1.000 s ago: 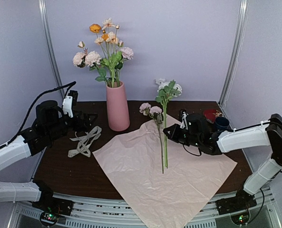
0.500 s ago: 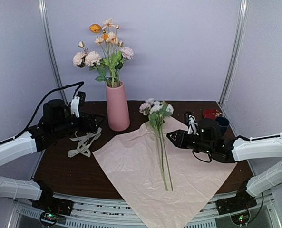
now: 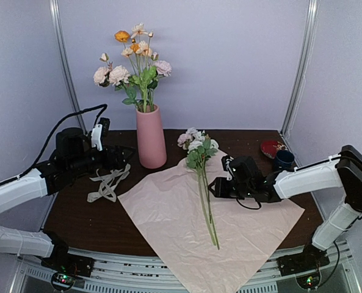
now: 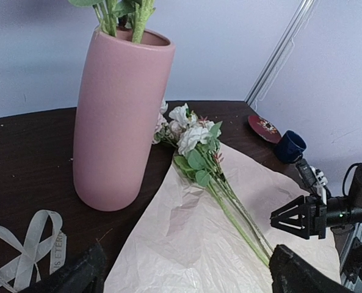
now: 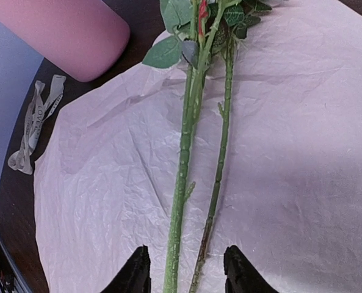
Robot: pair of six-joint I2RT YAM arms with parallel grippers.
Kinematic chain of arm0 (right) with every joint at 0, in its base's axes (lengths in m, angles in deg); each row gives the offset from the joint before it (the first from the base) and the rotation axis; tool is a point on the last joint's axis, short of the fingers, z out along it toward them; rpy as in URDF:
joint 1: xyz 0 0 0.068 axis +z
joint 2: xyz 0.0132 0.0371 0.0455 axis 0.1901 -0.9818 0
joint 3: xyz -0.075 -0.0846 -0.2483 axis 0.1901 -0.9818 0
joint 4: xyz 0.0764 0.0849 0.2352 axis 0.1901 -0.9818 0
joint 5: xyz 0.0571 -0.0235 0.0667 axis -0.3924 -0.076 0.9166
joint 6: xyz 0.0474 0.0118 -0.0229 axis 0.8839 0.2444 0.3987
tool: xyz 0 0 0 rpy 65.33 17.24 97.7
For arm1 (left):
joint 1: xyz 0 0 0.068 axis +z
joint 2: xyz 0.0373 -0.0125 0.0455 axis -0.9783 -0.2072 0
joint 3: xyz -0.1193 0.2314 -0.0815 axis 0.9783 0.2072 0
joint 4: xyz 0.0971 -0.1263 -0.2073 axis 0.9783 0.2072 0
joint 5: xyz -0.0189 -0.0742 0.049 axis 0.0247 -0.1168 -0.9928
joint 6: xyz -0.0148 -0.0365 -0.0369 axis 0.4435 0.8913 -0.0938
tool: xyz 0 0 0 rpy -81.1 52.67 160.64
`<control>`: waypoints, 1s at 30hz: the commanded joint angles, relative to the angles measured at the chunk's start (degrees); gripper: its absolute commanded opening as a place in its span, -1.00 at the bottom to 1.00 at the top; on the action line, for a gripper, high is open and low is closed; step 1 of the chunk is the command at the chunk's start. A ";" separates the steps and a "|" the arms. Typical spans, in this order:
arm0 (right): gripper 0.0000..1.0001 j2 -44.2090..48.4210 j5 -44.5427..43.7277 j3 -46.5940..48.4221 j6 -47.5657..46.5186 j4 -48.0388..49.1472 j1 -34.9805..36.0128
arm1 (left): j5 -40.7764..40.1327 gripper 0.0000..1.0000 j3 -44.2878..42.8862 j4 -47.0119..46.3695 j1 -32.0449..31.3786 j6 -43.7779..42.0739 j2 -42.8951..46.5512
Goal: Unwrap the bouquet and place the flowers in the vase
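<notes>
Loosely, two flowers (image 3: 205,195) lie on paper (image 3: 162,213), four o'clock from the vase (image 3: 151,139); left end effector (image 3: 121,157) and right end effector (image 3: 213,188) open.

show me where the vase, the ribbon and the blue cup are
vase (image 3: 151,139): top external view, middle of its pink body
ribbon (image 3: 109,182): top external view, centre of the loose loops
blue cup (image 3: 284,160): top external view, its outer wall
</notes>
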 commanded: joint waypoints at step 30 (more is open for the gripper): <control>-1.00 17.96 -8.79 -3.87 -11.92 14.99 10.89 | 5.20 0.92 -16.91 -5.89 -13.22 0.33 -8.95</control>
